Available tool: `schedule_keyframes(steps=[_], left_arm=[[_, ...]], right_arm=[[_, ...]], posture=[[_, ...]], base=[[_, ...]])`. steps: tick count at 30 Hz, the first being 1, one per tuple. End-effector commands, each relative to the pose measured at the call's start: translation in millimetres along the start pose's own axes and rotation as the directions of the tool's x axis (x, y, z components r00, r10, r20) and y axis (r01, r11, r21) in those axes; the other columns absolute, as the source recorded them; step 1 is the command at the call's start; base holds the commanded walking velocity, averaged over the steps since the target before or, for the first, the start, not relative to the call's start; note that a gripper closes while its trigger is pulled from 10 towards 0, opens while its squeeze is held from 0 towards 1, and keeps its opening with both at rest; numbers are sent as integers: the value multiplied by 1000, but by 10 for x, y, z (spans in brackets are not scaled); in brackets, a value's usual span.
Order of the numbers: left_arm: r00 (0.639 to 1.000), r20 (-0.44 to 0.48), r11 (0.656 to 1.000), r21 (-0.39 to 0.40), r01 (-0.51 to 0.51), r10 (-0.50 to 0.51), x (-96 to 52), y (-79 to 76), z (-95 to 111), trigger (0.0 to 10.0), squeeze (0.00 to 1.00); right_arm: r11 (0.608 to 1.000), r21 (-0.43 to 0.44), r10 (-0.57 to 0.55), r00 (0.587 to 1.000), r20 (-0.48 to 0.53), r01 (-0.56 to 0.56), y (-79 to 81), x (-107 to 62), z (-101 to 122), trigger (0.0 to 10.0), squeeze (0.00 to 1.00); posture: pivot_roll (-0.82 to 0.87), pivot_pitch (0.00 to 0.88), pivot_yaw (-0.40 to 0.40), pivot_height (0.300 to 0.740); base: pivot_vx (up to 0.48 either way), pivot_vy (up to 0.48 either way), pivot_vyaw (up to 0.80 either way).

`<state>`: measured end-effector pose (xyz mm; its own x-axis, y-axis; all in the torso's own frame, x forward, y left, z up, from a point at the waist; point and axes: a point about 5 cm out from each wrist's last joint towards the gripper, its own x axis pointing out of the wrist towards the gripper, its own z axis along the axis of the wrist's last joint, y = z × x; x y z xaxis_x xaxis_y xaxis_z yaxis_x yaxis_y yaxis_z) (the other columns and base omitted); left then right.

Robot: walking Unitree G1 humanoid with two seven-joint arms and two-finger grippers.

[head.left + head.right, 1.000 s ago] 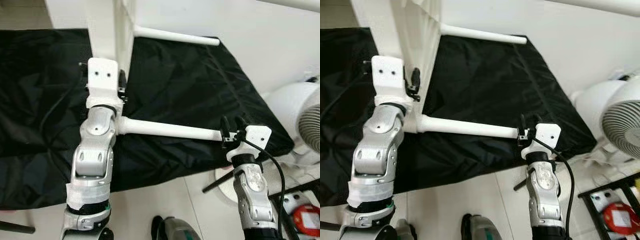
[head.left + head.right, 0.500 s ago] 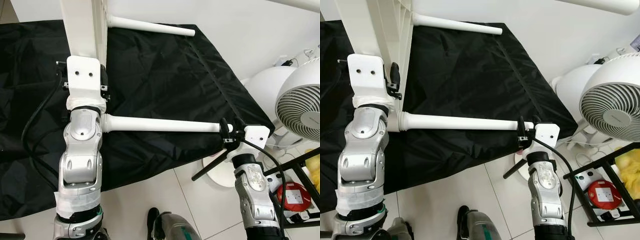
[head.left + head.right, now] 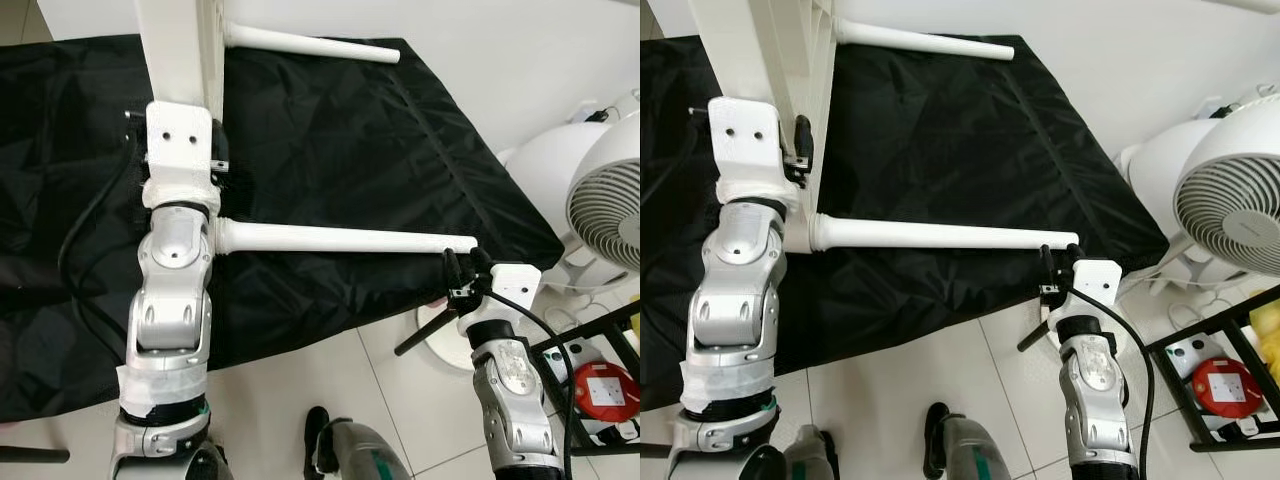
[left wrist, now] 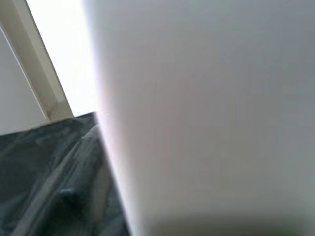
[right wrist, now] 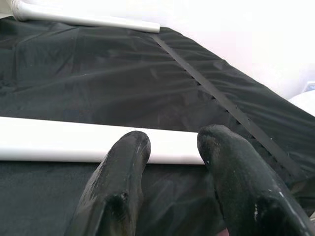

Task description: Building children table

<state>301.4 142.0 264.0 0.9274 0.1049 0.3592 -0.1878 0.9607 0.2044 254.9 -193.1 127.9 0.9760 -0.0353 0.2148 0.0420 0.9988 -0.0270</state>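
Table leg point(image 3: 340, 238) lies across the middle of the frame, its left end at the upturned table point(image 3: 180, 50) on the black cloth point(image 3: 380, 140). Half a second ago the right gripper point(image 3: 462, 264) pinched its tip; now it sits just below, fingers spread, so I judge the leg released. Left gripper point(image 3: 215, 160) stays at the table frame; its fingers cannot be told.

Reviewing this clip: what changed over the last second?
The right gripper has let go of the free end of the near table leg and drawn back toward the robot; its fingers now sit open just short of the tip. The left gripper stays at the white tabletop on the black cloth.
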Motion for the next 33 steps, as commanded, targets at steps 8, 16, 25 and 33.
schedule_keyframes(steps=[8, 16, 25, 33], left_arm=[[998, 15, 998, 24, -66, 66, 7, -20, 4, 10000, 0], [1000, 2, 999, 36, 19, -19, -70, -119, -83, 10000, 0], [966, -2, 963, -73, 259, -260, -194, -299, -153, 10000, 1000], [968, -40, 966, -96, 241, -246, -203, -236, -218, 10000, 0]], right_arm=[[1000, -1, -31, 999, -14, 31, -63, -53, -20, 10000, 0], [1000, 0, -31, 999, -15, 31, -58, -49, -30, 10000, 0], [1000, 1, -18, 1000, -21, 18, -44, -31, -51, 10000, 0], [1000, 2, -15, 1000, -21, 15, -45, -20, -57, 10000, 0]], posture=[[14, 156, -75, 740], [23, 151, -74, 740], [39, 147, -82, 740], [47, 141, -82, 740]], base=[[0, 0, 0], [0, 0, 0], [0, 0, 0], [0, 0, 0]])
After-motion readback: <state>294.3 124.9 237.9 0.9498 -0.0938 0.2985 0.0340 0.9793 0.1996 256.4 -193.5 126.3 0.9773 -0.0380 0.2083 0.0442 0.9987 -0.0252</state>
